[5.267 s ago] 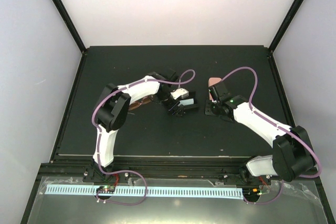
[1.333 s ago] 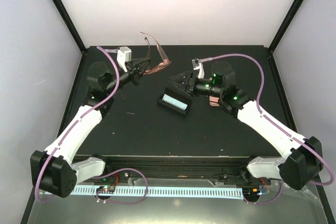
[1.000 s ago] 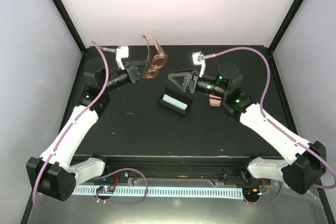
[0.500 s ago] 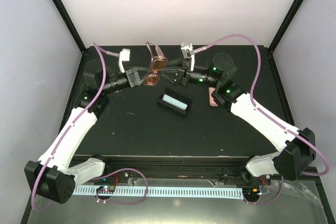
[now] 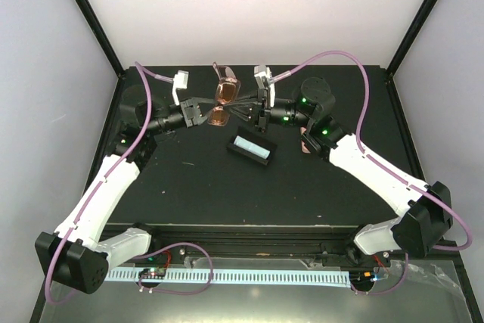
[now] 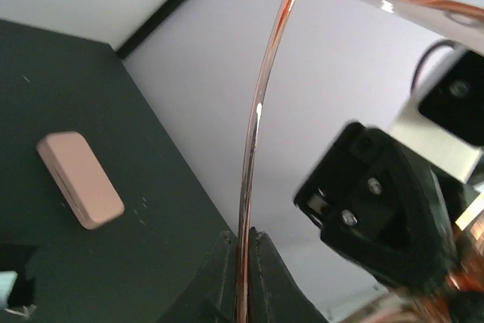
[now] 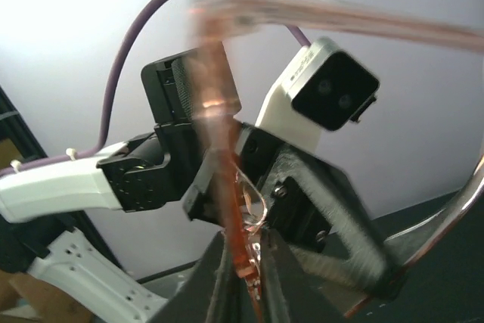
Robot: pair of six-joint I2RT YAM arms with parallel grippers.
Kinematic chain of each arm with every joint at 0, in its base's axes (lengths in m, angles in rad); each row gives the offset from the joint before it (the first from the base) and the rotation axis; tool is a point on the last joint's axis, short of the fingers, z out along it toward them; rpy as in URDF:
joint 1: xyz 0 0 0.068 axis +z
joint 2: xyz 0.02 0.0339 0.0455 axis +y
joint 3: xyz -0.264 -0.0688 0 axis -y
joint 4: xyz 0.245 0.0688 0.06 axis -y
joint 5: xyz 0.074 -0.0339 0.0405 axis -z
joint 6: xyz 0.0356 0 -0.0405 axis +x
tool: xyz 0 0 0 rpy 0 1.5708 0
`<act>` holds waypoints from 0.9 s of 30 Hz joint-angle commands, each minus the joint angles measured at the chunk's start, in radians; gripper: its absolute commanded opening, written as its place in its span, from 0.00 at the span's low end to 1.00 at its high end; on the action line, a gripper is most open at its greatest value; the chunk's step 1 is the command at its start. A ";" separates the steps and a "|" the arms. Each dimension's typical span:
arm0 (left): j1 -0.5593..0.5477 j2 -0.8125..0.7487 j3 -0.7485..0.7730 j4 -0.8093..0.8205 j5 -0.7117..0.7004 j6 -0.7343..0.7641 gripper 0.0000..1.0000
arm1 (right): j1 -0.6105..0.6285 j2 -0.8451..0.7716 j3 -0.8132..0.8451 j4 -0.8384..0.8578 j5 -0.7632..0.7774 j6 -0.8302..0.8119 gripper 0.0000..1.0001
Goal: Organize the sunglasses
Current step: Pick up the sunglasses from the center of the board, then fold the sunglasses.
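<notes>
two robot arms meet above the far half of a dark table (image 5: 227, 187), sharing a pair of amber sunglasses (image 5: 224, 104) held in the air between them. the left gripper (image 5: 203, 111) has its jaws pressed together on one thin temple, which the left wrist view shows running straight up out of the pinch. the right gripper (image 5: 248, 110) comes in from the opposite side, its jaws closed narrowly on the amber frame; the right wrist view is too blurred to tell exactly which part it holds. below and just toward the near edge lies an open black case (image 5: 252, 149) with a pale blue cloth (image 5: 248, 146) inside, while a pink case (image 6: 79, 179) sits shut on the table, partly under the right arm. the red pair is not in sight in any view.

the step in hand looks like a handover or a folding of the temples before the pair goes into a case. the danger lies in the double hold: if either arm moves while both are clamped, the slim frame could twist, a hinge could strain or a temple could bend. if one gripper lets go before the other has a sure hold, the glasses may swing on the thin temple, slip free and drop to the table beside the case, lenses down
</notes>
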 commanded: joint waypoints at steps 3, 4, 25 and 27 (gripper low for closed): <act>-0.002 -0.018 0.043 0.057 0.051 -0.026 0.14 | 0.002 -0.009 0.012 0.000 -0.008 -0.030 0.01; -0.002 -0.020 0.043 0.061 0.052 -0.019 0.24 | 0.003 -0.015 0.011 0.001 -0.006 -0.038 0.01; 0.019 0.042 0.091 -0.055 0.134 0.125 0.47 | 0.002 -0.034 0.020 0.057 -0.057 -0.041 0.01; 0.003 0.037 0.103 0.006 0.185 0.116 0.49 | 0.003 -0.021 0.023 0.048 -0.059 -0.040 0.01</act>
